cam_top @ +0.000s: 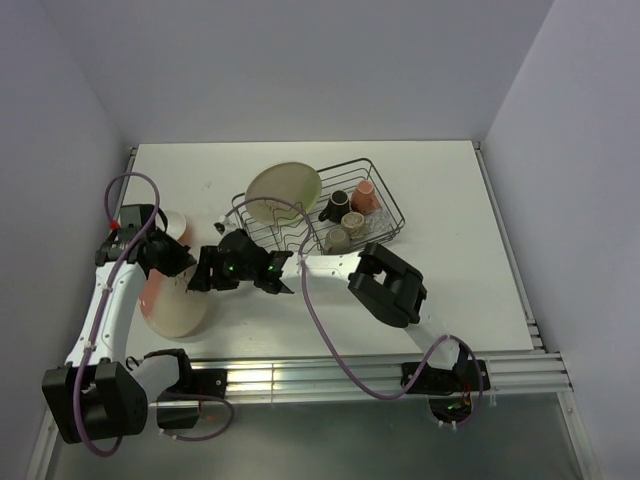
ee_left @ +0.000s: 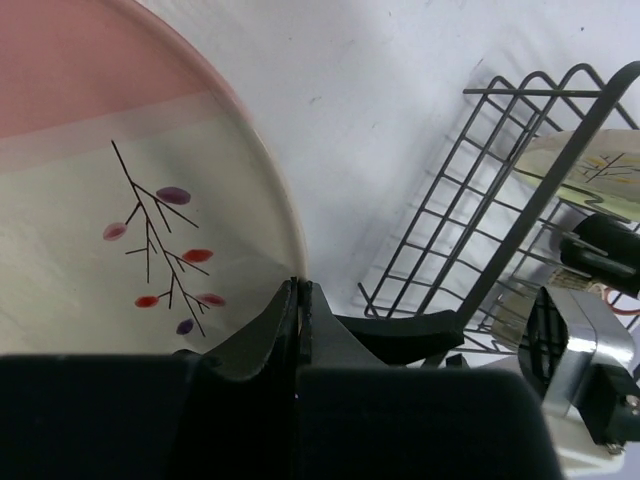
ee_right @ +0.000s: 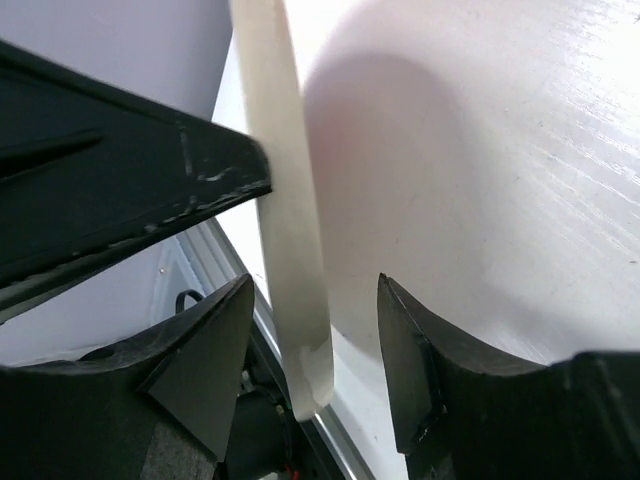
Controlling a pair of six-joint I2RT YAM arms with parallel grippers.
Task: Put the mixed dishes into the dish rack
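Pink-tinted plate (ee_left: 110, 215), rim clamped in left tool (ee_left: 300, 288), edge between jaws of half-spread right tool (ee_right: 315, 292)

Item count by kind
Two plates: a cream plate (cam_top: 283, 190) and a pink-tinted plate (cam_top: 175, 305). Four mugs (cam_top: 352, 222) in view. One bowl (cam_top: 176, 220), partly hidden. One rack (cam_top: 388, 200). Two grippers: left gripper (ee_left: 300, 295), right gripper (ee_right: 315, 290). One table (cam_top: 450, 200).
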